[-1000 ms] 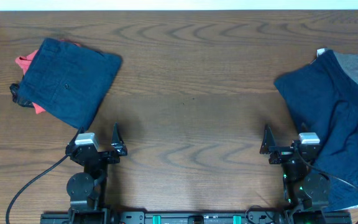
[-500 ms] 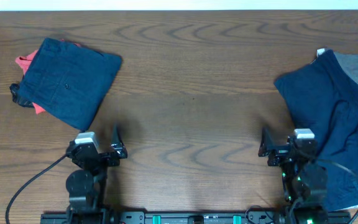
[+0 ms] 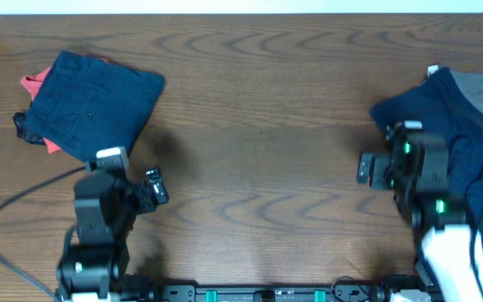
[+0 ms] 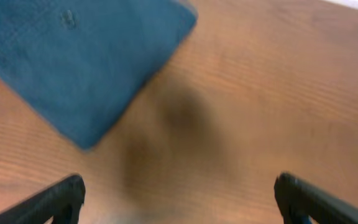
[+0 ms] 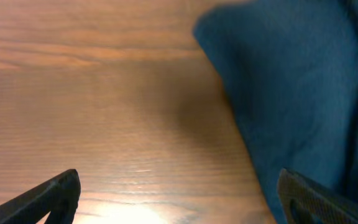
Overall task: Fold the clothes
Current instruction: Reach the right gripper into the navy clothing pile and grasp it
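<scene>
With my left fingers and right fingers wide open and empty, I should pinch one edge of the crumpled navy clothes lying at the right of the desk.

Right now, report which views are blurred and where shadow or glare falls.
Overhead: table crisp, right gripper blurred. Left wrist: soft, dark shadow beside the folded navy garment. Right wrist: soft, pale glare along the bottom edge.

Folded shorts far left on table (small piece beneath); unfolded pile far right.
</scene>
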Motion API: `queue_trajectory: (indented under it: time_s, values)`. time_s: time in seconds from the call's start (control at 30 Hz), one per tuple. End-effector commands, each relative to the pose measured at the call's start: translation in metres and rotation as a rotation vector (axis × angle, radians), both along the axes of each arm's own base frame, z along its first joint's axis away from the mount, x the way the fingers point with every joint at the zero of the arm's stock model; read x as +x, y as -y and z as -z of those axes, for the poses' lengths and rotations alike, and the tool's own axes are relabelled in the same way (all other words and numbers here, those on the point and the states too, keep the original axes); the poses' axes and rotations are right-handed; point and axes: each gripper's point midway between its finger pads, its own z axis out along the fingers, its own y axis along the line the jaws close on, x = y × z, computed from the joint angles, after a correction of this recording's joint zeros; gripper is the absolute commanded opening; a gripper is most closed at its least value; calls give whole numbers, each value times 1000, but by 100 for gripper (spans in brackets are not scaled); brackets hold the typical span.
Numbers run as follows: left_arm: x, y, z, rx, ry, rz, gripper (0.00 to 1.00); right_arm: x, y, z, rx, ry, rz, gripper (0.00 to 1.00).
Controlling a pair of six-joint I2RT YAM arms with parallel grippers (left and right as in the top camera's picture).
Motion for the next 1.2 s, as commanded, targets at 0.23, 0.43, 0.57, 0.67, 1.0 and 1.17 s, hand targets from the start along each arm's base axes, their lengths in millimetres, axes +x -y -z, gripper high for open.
queue_trajectory:
  time_s: [0.23, 0.43, 0.57, 0.67, 1.0, 1.17]
  values:
    - [17, 7, 15, -46, -241, 22, 98, 69, 41, 32, -158, -101, -25, 99]
    - [18, 7, 22, -47, -272, 22, 98, 75, 63, 95, -218, -239, -37, 97]
    - [20, 7, 22, -47, -266, 22, 98, 77, 71, 125, -240, -291, -19, 86]
    - [22, 7, 20, -46, -253, 22, 98, 78, 74, 143, -253, -316, -13, 66]
    - [26, 7, 17, -46, -233, 22, 98, 102, 82, 78, -236, -168, 112, 1]
    - [27, 7, 16, -45, -227, 22, 98, 122, 82, -44, -241, 74, 135, 1]
